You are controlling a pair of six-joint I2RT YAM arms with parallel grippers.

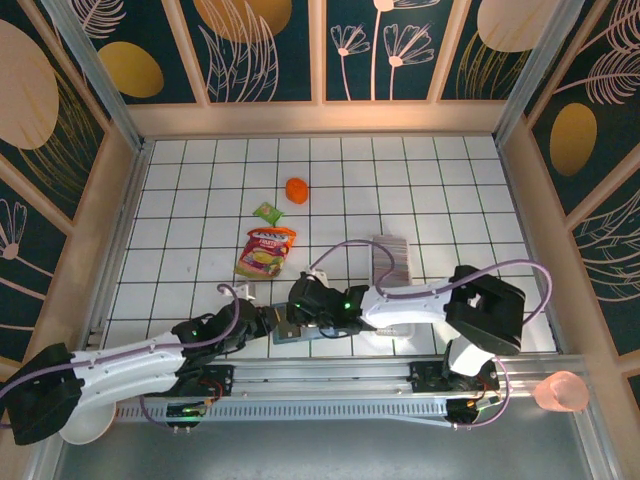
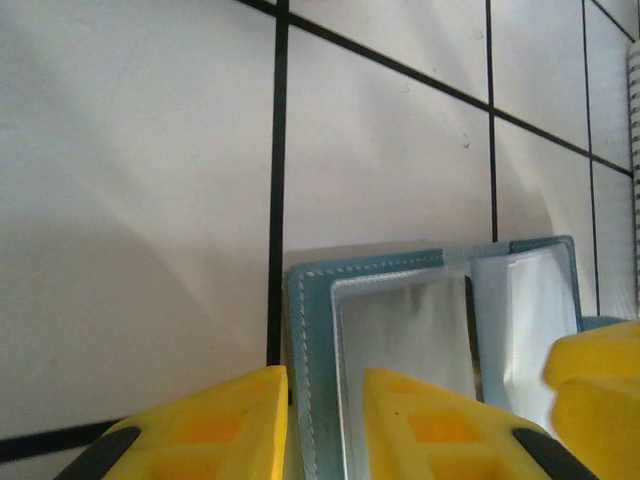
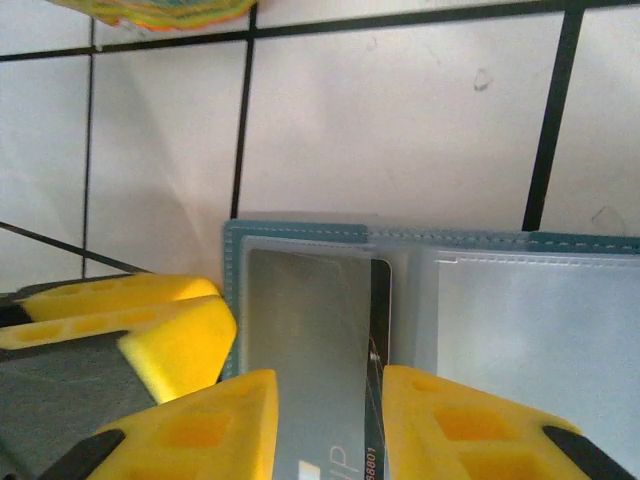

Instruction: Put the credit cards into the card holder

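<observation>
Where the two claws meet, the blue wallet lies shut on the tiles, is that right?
Not shut: the wallet lies open on the tiles where the left claw and right claw meet, with a card partly tucked inside. The right wrist view shows it.

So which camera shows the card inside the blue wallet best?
The right wrist view: the card sits big and close in the open card holder's clear pocket, between the fingers of the right gripper, print showing. The left wrist view shows it as a shiny blank panel. From the top, arms partly cover it.
</observation>
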